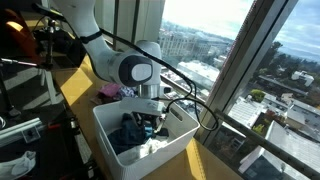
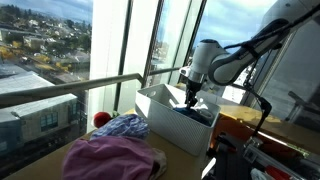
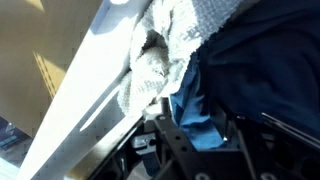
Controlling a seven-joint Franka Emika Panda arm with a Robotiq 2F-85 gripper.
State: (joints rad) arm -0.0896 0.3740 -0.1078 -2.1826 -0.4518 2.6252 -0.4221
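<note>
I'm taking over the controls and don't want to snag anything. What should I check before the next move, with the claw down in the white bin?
1. Claw inside the white bin: ok, lowered among the clothes in both exterior views.
2. Jaws open or shut: partly open; cannot tell whether they are still moving.
3. Cloth gripped: no; light blue cloth lies right at the claw.
4. Room beside the bin wall: cannot tell; it looks close in the wrist view.
5. Pink pile outside the bin, apart from the claw: ok.
</note>
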